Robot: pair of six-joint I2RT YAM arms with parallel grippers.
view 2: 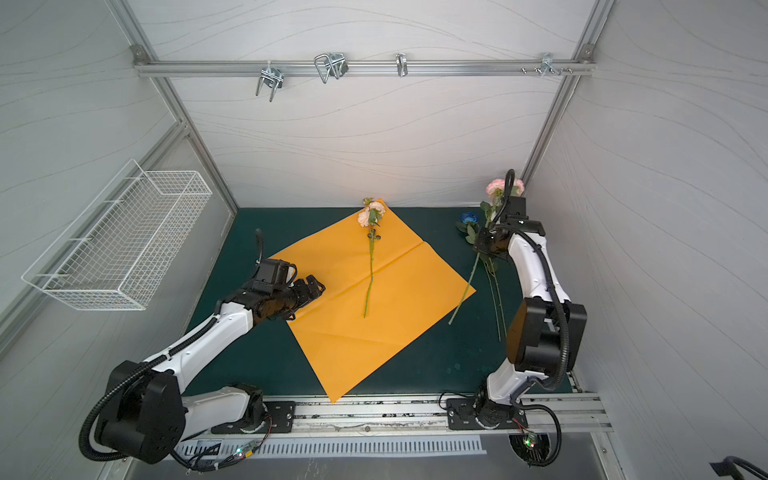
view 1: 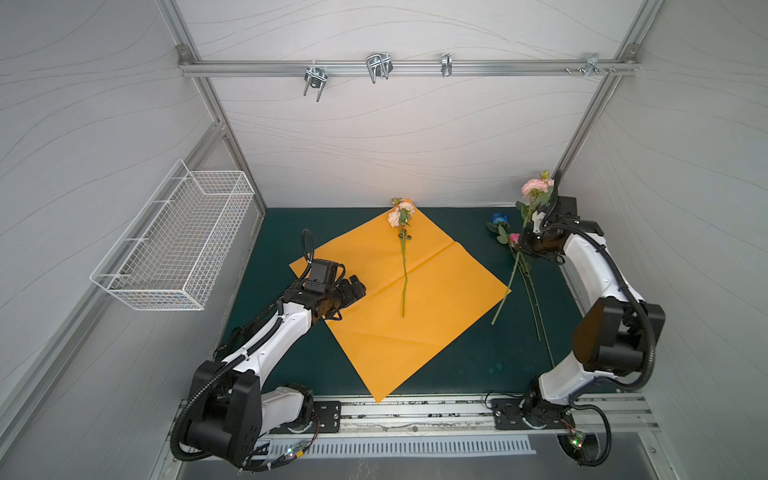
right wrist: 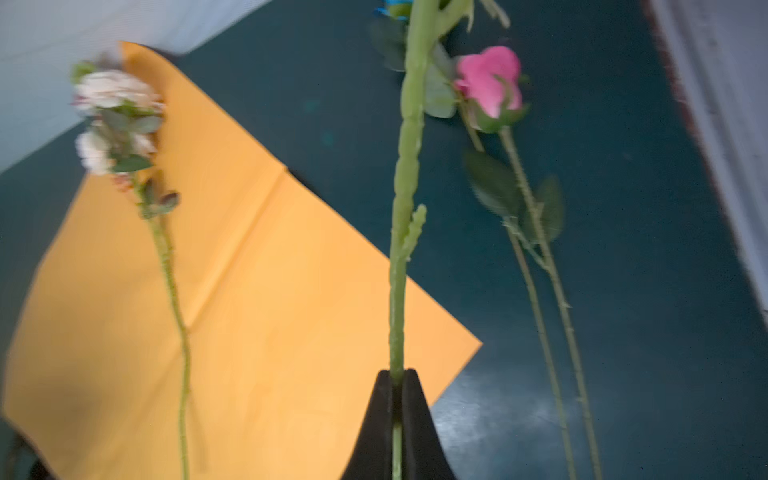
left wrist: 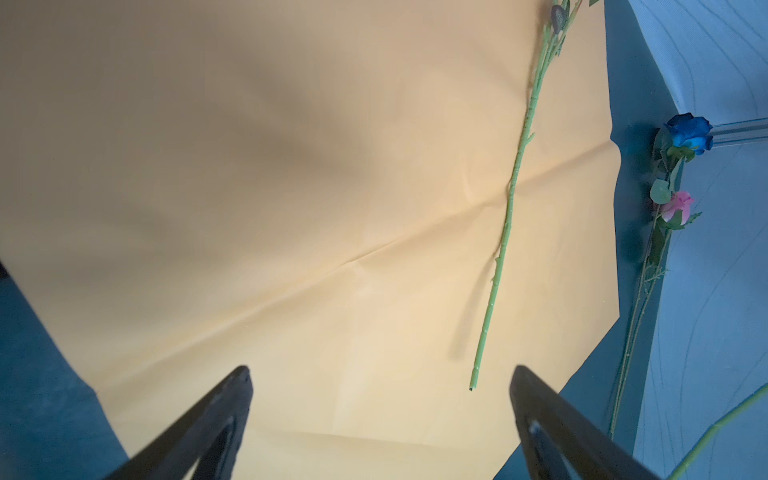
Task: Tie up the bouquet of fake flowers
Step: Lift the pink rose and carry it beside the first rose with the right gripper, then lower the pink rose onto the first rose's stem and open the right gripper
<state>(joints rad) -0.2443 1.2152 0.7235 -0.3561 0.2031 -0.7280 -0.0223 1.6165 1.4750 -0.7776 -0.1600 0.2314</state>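
Against the left wall hangs a wire basket [view 1: 174, 237], out of play. Next comes the left gripper [left wrist: 381, 374], its jaws wide apart and holding nothing, poised low over the near-left edge of the orange paper [view 1: 419, 332], probably placed to steady the sheet. The bouquet of fake flowers [view 1: 401, 216] is not yet gathered. Only a peach-bloomed stem [view 1: 404, 270] lies along the sheet's middle, head toward the back corner and stalk across the crease, set there, I judge, as the first piece. Off the paper, on the green tabletop [view 1: 291, 232], rest a blue rose [view 1: 498, 218] and a pink bud [right wrist: 490, 81], their stalks side by side. Farthest right, the right gripper [right wrist: 397, 374] is clamped on the stalk of a pink-flowered stem [right wrist: 405, 187], head raised and seemingly bound for the sheet. Whether its lower end clears the tabletop I cannot tell.
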